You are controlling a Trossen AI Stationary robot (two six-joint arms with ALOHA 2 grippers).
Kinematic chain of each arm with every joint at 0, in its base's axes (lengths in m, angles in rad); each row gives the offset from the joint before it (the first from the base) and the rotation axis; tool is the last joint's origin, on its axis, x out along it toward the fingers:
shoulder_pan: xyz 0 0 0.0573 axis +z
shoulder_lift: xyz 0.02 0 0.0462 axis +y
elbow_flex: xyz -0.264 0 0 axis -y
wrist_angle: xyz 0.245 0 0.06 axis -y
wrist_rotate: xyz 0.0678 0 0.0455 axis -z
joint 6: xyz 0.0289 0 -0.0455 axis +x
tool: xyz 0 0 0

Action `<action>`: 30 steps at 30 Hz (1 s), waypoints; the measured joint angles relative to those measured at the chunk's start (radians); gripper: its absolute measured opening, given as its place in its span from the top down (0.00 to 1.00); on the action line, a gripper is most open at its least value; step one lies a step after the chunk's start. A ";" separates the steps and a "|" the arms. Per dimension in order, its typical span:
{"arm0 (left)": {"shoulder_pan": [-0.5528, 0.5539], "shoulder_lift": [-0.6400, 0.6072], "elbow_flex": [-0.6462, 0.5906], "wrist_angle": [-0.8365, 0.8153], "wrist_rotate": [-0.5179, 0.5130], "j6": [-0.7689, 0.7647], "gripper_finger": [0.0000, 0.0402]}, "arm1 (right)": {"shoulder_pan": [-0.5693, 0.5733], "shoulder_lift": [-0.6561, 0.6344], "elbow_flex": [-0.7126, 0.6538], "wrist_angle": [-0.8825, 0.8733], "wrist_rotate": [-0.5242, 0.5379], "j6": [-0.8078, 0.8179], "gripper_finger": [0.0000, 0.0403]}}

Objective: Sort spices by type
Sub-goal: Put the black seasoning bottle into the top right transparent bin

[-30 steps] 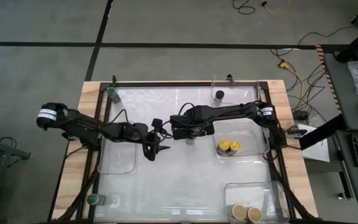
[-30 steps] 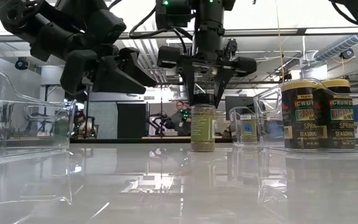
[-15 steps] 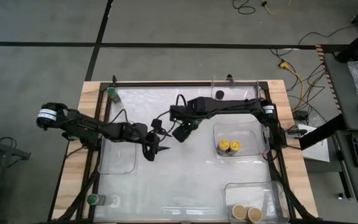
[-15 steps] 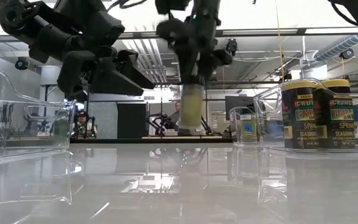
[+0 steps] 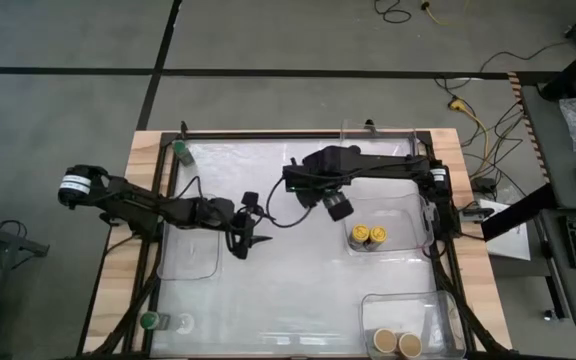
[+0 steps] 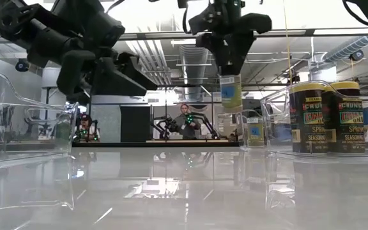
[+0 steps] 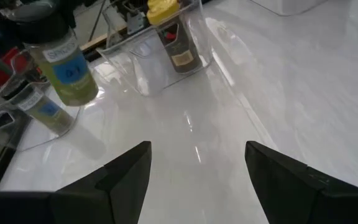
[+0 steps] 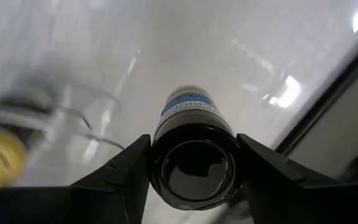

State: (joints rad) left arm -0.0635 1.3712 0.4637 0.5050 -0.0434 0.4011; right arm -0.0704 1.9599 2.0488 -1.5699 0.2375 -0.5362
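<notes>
My right gripper (image 5: 334,204) is shut on a black-lidded spice jar (image 6: 230,93) with a blue label, above the table's middle. A similar blue-labelled jar (image 6: 255,133) stands in a clear bin at the far edge. Two yellow-lidded jars (image 5: 366,236) stand in a clear bin on the right. Two tan-lidded jars (image 5: 396,343) stand in the near right bin. Green-lidded jars stand at the far left corner (image 5: 179,150) and the near left corner (image 5: 149,321). My left gripper (image 5: 252,240) hovers open left of centre, holding nothing. My right gripper pinches the jar at its black-lidded top end (image 8: 194,163) between the two fingers (image 8: 129,167). The fingers come from above, pointing down. The jar hangs upright below them, its base (image 6: 231,108) lifted clear of the table.
A clear bin (image 5: 189,252) without jars lies at the left under my left arm. The bin with the yellow-lidded jars (image 5: 400,208) lies just right of the held jar. The glossy tabletop (image 5: 288,295) between the bins is bare toward the near edge.
My right gripper has risen and shifted toward the table's right edge, rolling its wrist about. The black-lidded jar, which stood on the table, is now lifted clear and hangs below the fingers. My left arm has kept still.
</notes>
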 joint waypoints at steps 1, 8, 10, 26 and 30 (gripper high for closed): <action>0.000 0.000 0.003 0.000 -0.001 -0.001 0.39 | 0.000 0.000 0.000 0.000 0.001 -0.067 0.51; 0.002 0.000 0.023 -0.004 -0.129 -0.026 0.39 | -0.010 -0.045 -0.003 0.001 0.059 -0.218 0.51; 0.003 0.000 0.030 -0.001 -0.169 -0.026 0.39 | -0.028 -0.082 -0.018 0.000 0.059 -0.226 0.51; 0.004 0.000 0.067 0.015 -0.186 -0.055 0.39 | -0.284 -0.422 -0.487 0.110 0.182 -0.557 0.51; 0.005 0.000 0.067 0.027 -0.187 -0.073 0.39 | -0.349 -0.435 -0.555 0.195 0.173 -0.631 0.50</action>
State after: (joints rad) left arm -0.0586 1.3708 0.5312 0.5316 -0.2302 0.3280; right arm -0.4197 1.5246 1.4936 -1.3747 0.4104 -1.1676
